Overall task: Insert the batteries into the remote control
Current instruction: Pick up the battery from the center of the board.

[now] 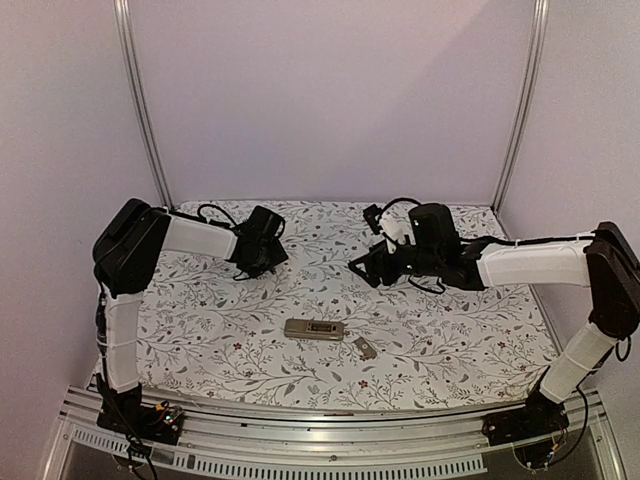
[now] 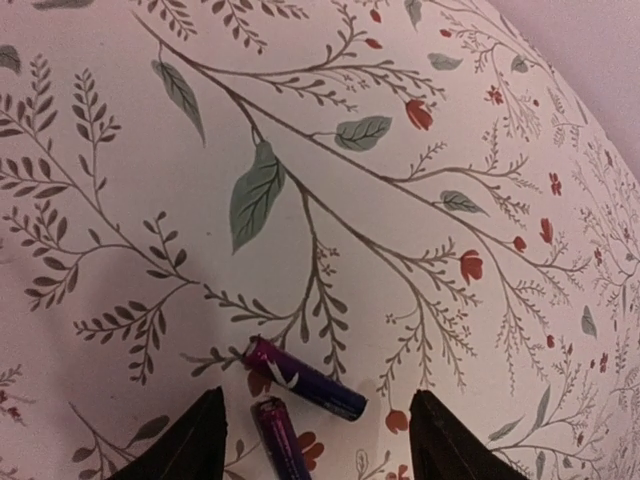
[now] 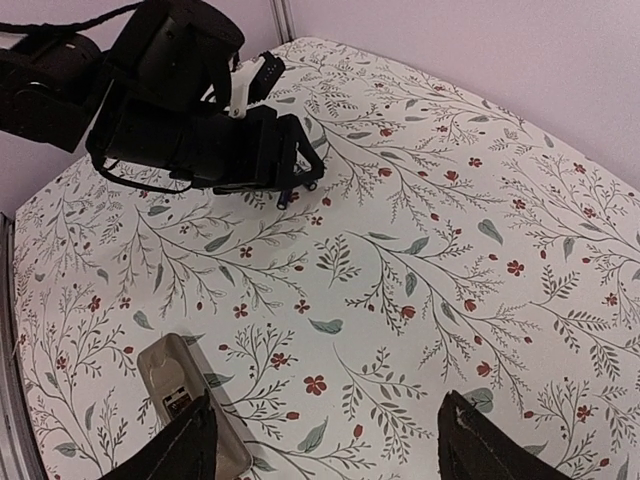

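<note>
Where the batteries (image 2: 305, 380) lie: on the desk (image 2: 450, 150), between the spread fingers of the left pincer (image 2: 315, 395); nothing is gripped.
Right pincer (image 3: 328, 410): spread, nothing pinched; the remote control (image 3: 190, 395) is seen just beside one finger.
Risk: both cells could be caught together, or one rolled away, being angled and close together.

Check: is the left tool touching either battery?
Apart. In the left wrist view both batteries lie on the tablecloth between the fingers of the left tool, with bare cloth showing between each finger and the nearest battery.
</note>
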Controlling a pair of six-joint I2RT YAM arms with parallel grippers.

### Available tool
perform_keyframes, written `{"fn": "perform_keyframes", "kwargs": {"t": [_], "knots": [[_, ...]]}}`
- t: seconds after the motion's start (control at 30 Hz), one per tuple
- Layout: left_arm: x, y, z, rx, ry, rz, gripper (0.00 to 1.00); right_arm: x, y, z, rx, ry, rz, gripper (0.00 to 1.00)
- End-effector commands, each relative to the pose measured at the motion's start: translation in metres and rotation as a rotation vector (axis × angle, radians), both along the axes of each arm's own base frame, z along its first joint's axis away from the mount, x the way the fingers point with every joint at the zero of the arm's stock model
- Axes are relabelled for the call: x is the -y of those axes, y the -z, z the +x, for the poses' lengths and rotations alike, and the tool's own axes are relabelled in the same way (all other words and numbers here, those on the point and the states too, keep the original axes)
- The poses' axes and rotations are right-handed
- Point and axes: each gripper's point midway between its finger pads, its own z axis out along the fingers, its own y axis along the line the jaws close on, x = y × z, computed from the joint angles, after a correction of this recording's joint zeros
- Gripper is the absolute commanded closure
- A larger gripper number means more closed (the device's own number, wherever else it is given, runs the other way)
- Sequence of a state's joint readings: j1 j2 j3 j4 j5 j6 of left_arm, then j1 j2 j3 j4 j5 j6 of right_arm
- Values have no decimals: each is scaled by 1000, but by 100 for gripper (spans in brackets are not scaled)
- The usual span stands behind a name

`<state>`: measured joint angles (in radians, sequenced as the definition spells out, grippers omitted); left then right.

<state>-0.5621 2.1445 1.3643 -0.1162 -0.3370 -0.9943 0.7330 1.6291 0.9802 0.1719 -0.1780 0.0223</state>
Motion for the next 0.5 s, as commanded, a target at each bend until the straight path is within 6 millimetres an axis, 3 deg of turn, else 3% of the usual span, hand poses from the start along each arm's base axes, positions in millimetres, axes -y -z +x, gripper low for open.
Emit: {"fn": "perform_keyframes", "kwargs": {"t": [0.0, 0.17, 0.47], "knots": [[-5, 26, -29, -108, 1, 48, 40, 3, -13, -6, 32, -4, 30, 26], [-11, 21, -41, -100, 1, 78, 40, 5, -18, -7, 50, -6, 29, 25], [-20, 40, -43, -194, 15, 196, 51, 5, -20, -10, 53, -13, 37, 25]]}}
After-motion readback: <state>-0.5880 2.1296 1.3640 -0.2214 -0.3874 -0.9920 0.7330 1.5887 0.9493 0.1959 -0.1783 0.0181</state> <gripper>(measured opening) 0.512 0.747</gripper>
